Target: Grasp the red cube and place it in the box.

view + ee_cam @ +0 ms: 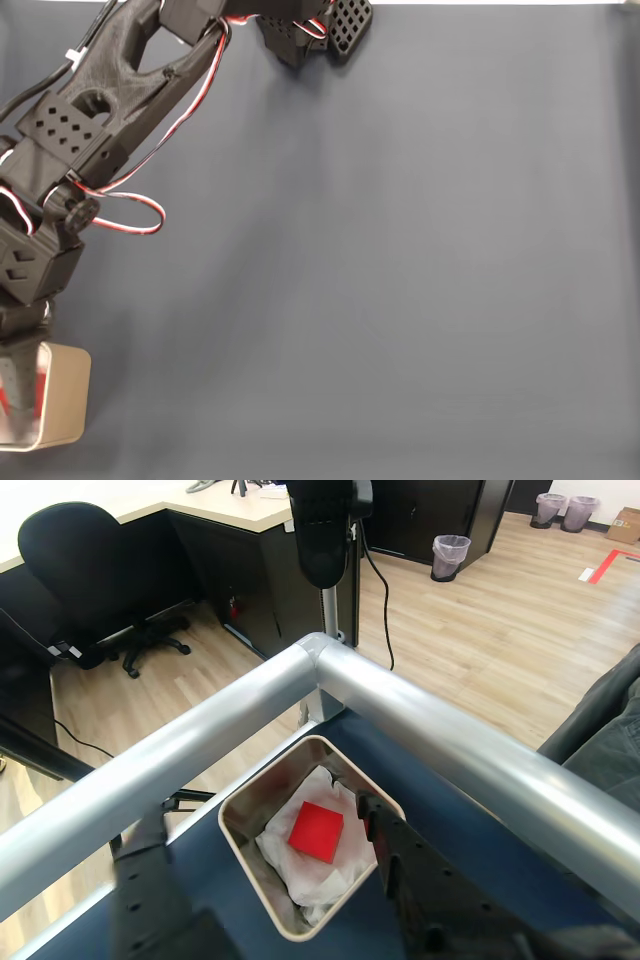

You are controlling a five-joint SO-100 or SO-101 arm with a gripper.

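- Gripper (262, 845) spread wide above box (240, 825), holding nothing
- Cube (316, 832) resting on white lining inside box
- Box at table corner, below metal rail (200, 742)

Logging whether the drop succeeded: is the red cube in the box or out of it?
In. In the wrist view the red cube lies on crumpled white lining inside the box, below its rim, with the open gripper above.
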